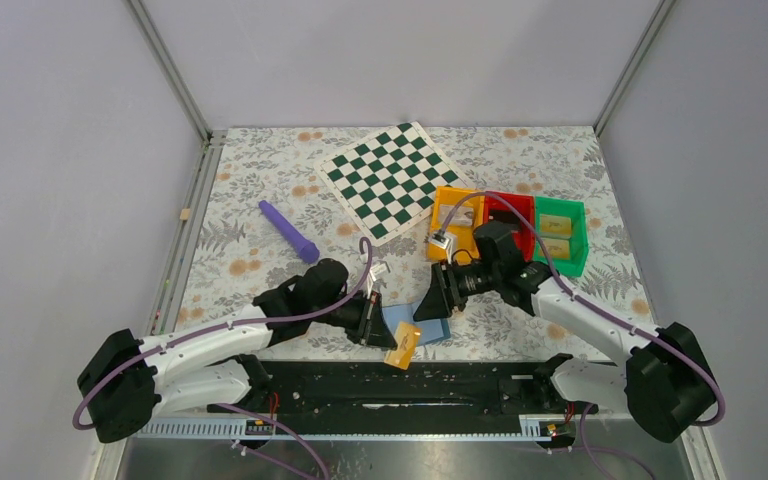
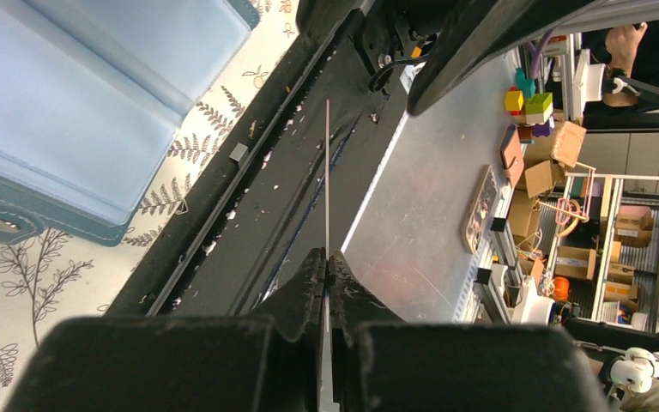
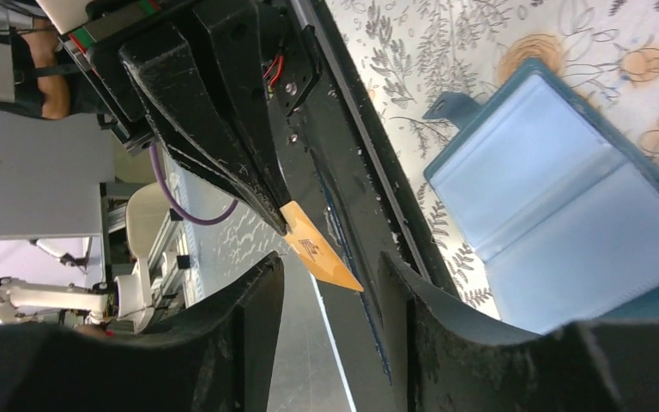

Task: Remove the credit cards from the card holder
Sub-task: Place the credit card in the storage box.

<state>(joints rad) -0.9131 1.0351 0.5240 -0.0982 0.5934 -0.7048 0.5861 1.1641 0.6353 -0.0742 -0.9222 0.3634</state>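
The card holder (image 1: 428, 327), a blue wallet, lies open on the floral cloth near the front edge and is also visible in the left wrist view (image 2: 77, 103) and the right wrist view (image 3: 558, 215). My left gripper (image 1: 380, 333) is shut on a yellow-gold credit card (image 1: 401, 346), which hangs over the black base rail just clear of the wallet. The left wrist view shows this card (image 2: 327, 172) edge-on as a thin line between the left gripper's (image 2: 327, 262) closed jaws. My right gripper (image 1: 432, 298) hovers over the wallet, open. In the right wrist view the card (image 3: 319, 255) sits just ahead of the right gripper's (image 3: 330, 287) empty jaws.
Orange (image 1: 457, 215), red (image 1: 510, 206) and green (image 1: 563, 262) bins stand at the back right, with yellowish cards in the green one. A green-white chequered board (image 1: 390, 180) lies at the back centre. A purple stick (image 1: 288, 231) rests at the left.
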